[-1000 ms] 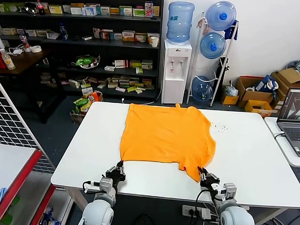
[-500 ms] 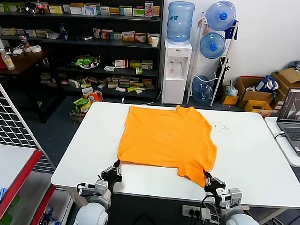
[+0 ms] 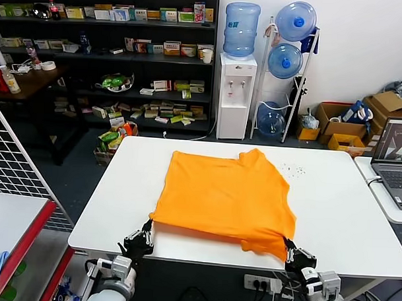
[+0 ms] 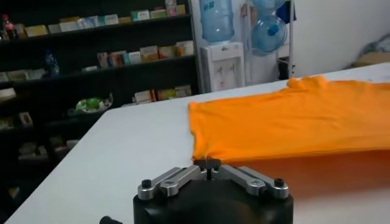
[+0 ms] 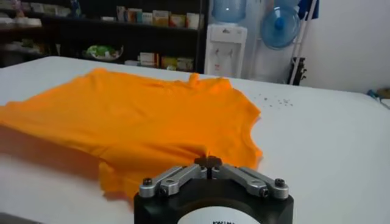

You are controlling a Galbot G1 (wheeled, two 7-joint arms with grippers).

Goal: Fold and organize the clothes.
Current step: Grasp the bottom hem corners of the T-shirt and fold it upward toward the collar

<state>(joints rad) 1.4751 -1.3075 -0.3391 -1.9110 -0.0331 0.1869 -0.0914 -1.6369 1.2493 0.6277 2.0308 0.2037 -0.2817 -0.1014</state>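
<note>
The clothes, one bright orange T-shirt (image 3: 226, 194), lie spread on the white table (image 3: 344, 215) with the near hem lifted off the surface. My left gripper (image 3: 145, 226) is shut on the shirt's near left corner at the table's front edge. My right gripper (image 3: 289, 246) is shut on the near right corner. In the left wrist view the jaws (image 4: 207, 163) pinch the orange fabric (image 4: 292, 122), which stretches away over the table. In the right wrist view the shut jaws (image 5: 208, 162) hold a hem of the shirt (image 5: 134, 115). No lettering shows on the shirt.
A laptop (image 3: 395, 160) sits on a second table at the right. Small dark specks (image 3: 294, 171) dot the table beside the shirt. A red-edged white table (image 3: 13, 230) and a wire rack (image 3: 9, 157) stand at the left; shelves (image 3: 112, 55) and a water dispenser (image 3: 237, 92) stand behind.
Both grippers have drawn back toward the table's front edge, pulling the shirt's near hem with them. The whole shirt has slid nearer and its front edge has lifted.
</note>
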